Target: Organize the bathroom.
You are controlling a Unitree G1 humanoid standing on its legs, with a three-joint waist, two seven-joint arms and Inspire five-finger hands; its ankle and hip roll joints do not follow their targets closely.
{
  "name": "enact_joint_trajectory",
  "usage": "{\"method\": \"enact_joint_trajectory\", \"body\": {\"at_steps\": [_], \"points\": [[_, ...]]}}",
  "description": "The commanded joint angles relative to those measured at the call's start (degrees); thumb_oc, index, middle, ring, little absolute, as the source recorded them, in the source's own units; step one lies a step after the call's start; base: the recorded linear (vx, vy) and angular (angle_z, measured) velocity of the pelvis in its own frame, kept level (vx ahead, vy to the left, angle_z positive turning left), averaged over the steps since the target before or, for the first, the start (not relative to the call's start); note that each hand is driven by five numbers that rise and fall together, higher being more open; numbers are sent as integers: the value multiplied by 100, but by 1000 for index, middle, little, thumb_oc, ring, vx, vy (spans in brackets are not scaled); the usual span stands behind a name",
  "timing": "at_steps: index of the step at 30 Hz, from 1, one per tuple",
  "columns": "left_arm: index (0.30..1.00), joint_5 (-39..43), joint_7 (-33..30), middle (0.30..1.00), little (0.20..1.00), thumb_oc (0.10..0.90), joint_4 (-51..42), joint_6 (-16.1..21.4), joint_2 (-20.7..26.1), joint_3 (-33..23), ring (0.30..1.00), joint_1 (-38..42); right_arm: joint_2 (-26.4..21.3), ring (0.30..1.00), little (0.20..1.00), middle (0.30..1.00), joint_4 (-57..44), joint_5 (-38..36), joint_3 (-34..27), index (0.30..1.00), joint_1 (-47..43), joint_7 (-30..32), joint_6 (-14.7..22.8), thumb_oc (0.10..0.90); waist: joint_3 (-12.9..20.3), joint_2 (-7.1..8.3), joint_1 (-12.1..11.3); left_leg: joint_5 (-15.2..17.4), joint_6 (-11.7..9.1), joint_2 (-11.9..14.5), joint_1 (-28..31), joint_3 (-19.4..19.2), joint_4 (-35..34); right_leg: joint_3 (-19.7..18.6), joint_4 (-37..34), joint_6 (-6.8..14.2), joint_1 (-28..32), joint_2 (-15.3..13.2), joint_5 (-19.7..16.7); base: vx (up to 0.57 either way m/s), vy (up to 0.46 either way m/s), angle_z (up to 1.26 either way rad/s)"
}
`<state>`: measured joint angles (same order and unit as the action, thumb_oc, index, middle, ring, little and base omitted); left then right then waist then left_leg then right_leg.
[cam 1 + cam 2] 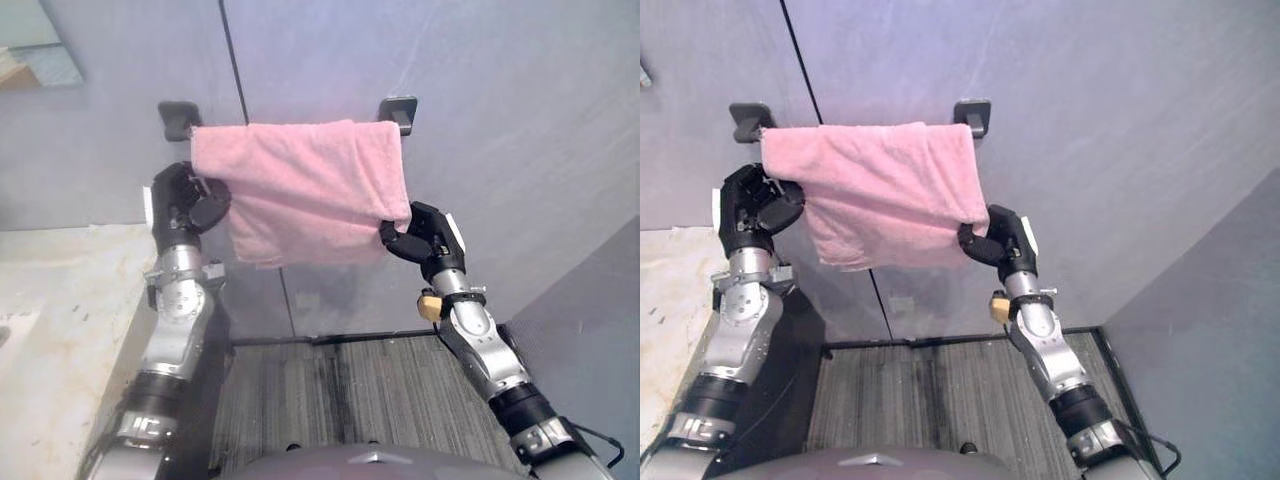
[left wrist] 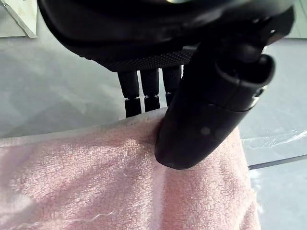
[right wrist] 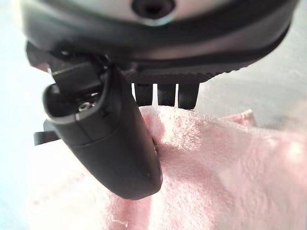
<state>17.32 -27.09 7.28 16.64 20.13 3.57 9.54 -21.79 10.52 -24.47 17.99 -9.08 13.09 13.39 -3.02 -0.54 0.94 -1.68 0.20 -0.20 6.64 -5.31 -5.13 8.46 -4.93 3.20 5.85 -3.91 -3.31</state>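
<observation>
A pink towel [image 1: 300, 190] hung folded over a wall-mounted towel rail, draped between the rail's two dark end brackets [image 1: 398, 112]. Its upper fold ran along the rail from the left bracket [image 1: 178, 119] to the right one. The cloth hung unevenly: the front layer slanted down toward the right end, and a second layer showed below it, ending in a lower hem well clear of the floor.

The left hand [image 1: 192, 200] was at the towel's left edge, just under the left end of the rail. In the left wrist view its thumb [image 2: 206, 115] pressed on the near face of the cloth while its fingers [image 2: 144, 91] passed behind the edge, so the hand was closed in a pinch on the towel.

The right hand [image 1: 418, 235] was at the towel's lower right corner, below the right bracket. In the right wrist view its thumb [image 3: 115, 143] lay across the front of the cloth with the fingers [image 3: 165, 95] behind it, likewise a closed pinch on the towel.

The rail was fixed to a grey panelled wall [image 1: 500, 120] with a dark vertical seam running behind the towel. Below lay a grey ribbed floor mat [image 1: 340, 390]. A pale speckled surface [image 1: 50, 320] lay at the left side.
</observation>
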Motion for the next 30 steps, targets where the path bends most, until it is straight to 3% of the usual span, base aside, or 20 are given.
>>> {"method": "enact_joint_trajectory", "body": {"at_steps": [1, 12, 15, 16, 18, 19, 23, 30], "points": [[300, -316, -991, 300, 300, 400, 223, 686, 421, -651, 300, 98, -19, 300, 300, 300, -325, 136, -712, 300, -259, 511, 837, 400, 353, 198, -137, 410, 9, 15, 55, 45, 13, 142, 120, 223, 136, -189, 338, 0, 0, 0], [300, -445, -1077, 300, 300, 400, 195, 629, 467, -693, 300, 48, -54, 300, 300, 300, -271, 33, -825, 300, -248, 616, 900, 400, 362, 230, -167, 401, 0, 8, 37, 44, 13, 209, 86, 233, 148, -197, 301, 0, 0, 0], [300, -252, -794, 300, 300, 400, 342, 358, 526, -586, 300, 148, -80, 300, 300, 300, -239, 19, -798, 300, -360, 599, 827, 400, 367, 223, -166, 406, 10, 2, 35, 47, 13, 218, 97, 238, 136, -198, 304, 0, 0, 0], [324, -195, -707, 324, 324, 416, 363, 278, 527, -570, 324, 149, -82, 465, 465, 465, -234, 5, -797, 465, -370, 586, 813, 510, 371, 222, -166, 405, 12, 2, 33, 45, 13, 215, 96, 239, 133, -198, 303, 0, 0, 0], [724, -118, -623, 724, 724, 682, 413, 126, 538, -527, 724, 125, -107, 900, 900, 900, -203, -17, -807, 900, -365, 576, 810, 800, 377, 220, -169, 404, 16, 1, 31, 39, 13, 212, 95, 239, 133, -197, 303, 0, 0, 0], [900, -77, -550, 900, 900, 800, 419, 37, 537, -522, 900, 119, -110, 900, 900, 900, -192, -25, -815, 900, -362, 570, 822, 800, 377, 218, -166, 404, 17, 2, 33, 33, 13, 208, 97, 241, 132, -197, 303, 0, 0, 0], [900, -130, -407, 900, 900, 800, 629, -337, 647, -397, 900, 184, -177, 900, 900, 900, -150, 153, -841, 900, -369, 536, 843, 800, 366, 199, -138, 397, 29, 6, 43, -4, 13, 188, 137, 254, 116, -196, 313, 0, 0, 0], [900, -378, -450, 900, 900, 800, 667, -525, 704, -510, 900, -188, -239, 900, 900, 900, -91, 391, -1058, 900, 185, 496, 981, 800, 331, 190, -121, 397, 54, 7, 13, -7, 13, 161, 159, 276, 80, -201, 310, -45, 6, 0]]}}
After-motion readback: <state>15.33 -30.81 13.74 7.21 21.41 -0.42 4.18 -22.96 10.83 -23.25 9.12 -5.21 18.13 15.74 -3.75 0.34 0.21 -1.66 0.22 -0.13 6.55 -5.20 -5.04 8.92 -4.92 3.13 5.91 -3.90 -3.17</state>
